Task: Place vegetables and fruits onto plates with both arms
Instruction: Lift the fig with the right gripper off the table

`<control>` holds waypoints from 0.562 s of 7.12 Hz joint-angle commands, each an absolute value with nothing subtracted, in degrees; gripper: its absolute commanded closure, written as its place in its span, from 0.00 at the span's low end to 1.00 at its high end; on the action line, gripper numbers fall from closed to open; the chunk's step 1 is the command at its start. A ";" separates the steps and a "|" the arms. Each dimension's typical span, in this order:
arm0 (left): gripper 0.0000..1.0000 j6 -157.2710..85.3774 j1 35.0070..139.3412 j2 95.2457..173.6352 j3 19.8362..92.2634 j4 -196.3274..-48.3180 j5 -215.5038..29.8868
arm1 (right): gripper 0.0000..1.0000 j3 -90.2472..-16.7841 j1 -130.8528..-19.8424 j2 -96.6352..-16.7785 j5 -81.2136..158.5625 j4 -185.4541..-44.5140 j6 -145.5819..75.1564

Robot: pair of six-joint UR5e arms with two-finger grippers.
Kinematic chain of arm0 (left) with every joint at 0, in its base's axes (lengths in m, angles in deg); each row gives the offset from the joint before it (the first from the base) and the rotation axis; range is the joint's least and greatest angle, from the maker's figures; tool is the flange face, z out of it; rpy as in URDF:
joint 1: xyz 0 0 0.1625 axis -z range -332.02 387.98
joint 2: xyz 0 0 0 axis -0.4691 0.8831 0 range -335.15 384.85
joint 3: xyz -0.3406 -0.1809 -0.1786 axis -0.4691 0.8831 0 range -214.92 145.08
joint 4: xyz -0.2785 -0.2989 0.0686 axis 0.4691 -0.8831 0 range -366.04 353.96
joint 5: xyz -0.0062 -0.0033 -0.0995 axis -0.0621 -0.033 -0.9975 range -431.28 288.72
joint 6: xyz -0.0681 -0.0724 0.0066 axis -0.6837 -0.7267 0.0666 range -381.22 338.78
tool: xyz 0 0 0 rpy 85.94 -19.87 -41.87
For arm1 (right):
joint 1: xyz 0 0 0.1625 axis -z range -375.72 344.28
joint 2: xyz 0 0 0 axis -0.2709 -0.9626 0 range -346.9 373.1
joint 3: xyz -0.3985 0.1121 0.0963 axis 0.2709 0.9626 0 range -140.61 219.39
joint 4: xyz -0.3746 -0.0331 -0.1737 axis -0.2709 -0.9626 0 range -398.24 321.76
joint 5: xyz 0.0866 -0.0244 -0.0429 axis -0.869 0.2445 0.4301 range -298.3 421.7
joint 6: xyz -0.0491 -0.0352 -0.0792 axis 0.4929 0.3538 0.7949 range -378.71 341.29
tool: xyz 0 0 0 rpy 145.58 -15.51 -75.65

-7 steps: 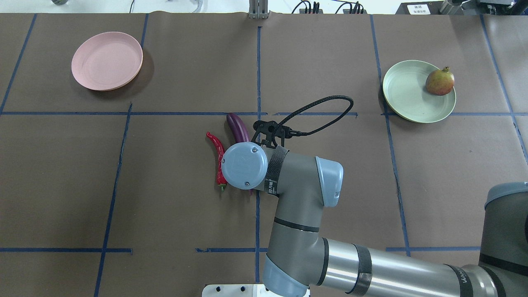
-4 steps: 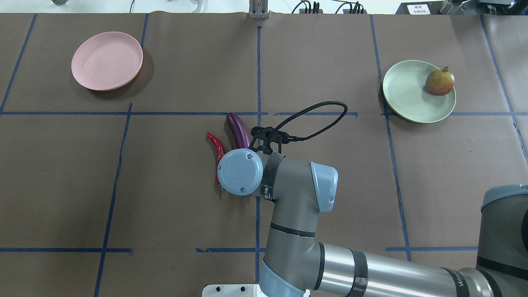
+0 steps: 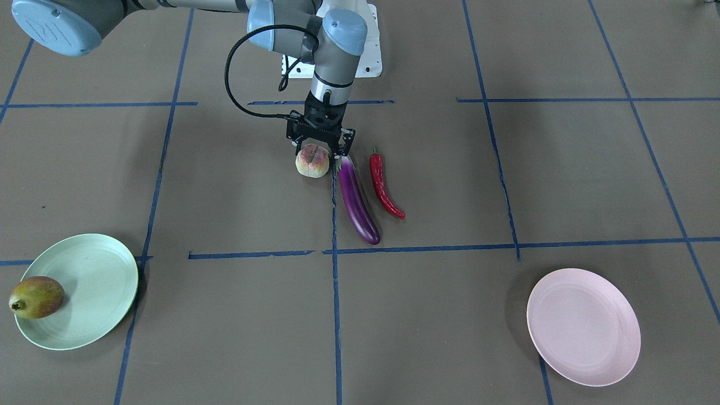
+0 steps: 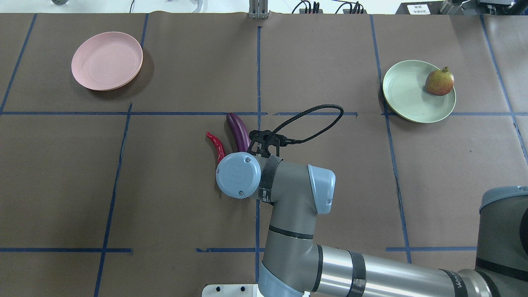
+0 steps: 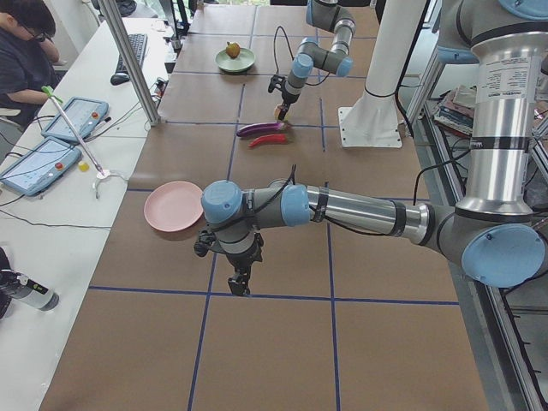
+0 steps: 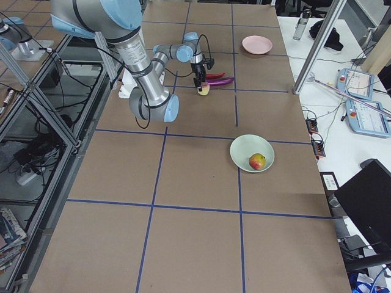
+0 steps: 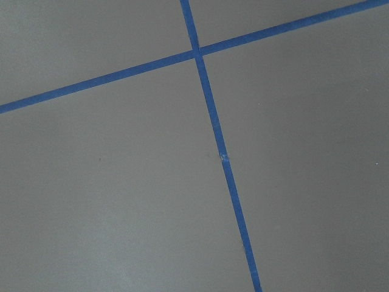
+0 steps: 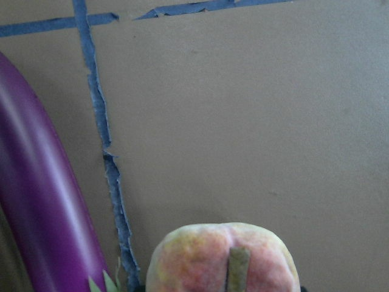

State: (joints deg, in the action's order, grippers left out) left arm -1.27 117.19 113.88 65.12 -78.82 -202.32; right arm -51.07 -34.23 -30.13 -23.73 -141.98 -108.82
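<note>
Robotics lab. Your table (image 4: 165,198) is papered brown and gridded with blue tape (image 4: 258,62). Two jointed industrial arms work it: left arm (image 5: 342,210), right arm (image 5: 321,58). Aluminium frame post (image 5: 128,60) alongside. The white side bench (image 5: 60,257) carries teach pendants (image 5: 75,117) and a keyboard (image 5: 135,50), with a person (image 5: 21,51) seated there.

long purple eggplant (image 3: 357,205): glossy | curved red chili pepper (image 3: 383,185): shiny | pink-cream round peach (image 3: 313,161): matt | pale pink round plate (image 3: 583,326), mint green round plate (image 3: 90,281): matt | brown table covering (image 3: 236,315): matt paper
</note>
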 commanded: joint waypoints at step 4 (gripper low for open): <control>0.00 -1.26 117.19 113.88 64.92 -78.90 -202.41 | 0.96 -65.37 -52.15 -43.63 -36.70 -136.20 -76.69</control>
State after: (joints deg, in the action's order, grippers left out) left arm -1.20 117.19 113.88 64.88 -78.89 -202.34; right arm -64.69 -47.14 -39.74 -31.75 -140.25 -83.86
